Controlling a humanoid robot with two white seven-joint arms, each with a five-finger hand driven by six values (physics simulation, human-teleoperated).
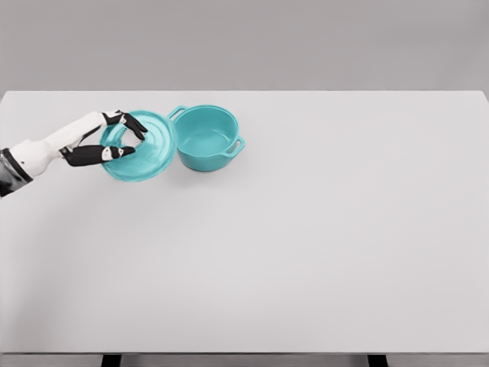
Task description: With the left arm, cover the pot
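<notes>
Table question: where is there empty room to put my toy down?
The table is bare right of the teal pot, and all along the front below it. It's crowded only at the back left, where the left hand is on the lid beside the pot.

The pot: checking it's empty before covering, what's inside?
The pot shows only its bare teal floor; the near wall hides a strip. The lid lies beside it.
</notes>
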